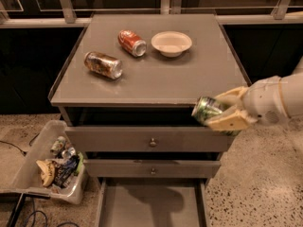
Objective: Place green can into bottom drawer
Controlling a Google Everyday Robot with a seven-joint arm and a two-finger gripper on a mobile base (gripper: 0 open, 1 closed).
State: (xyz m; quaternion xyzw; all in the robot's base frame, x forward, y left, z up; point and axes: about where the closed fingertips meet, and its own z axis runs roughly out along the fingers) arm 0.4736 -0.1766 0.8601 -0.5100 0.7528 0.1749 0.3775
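My gripper (226, 109) is shut on the green can (206, 109), which lies tilted on its side between the cream fingers with its silver end facing left. It hangs in the air just in front of the cabinet's front right corner, about level with the cabinet top. The bottom drawer (151, 203) is pulled out below, a shallow grey tray with a bare floor, to the lower left of the can.
On the cabinet top (189, 79) lie a red can (131, 42), a brown-orange can (103, 64) and a white bowl (171, 43). Two knobbed drawers (151, 140) are shut. A plastic bin (49, 162) of trash sits on the floor at the left.
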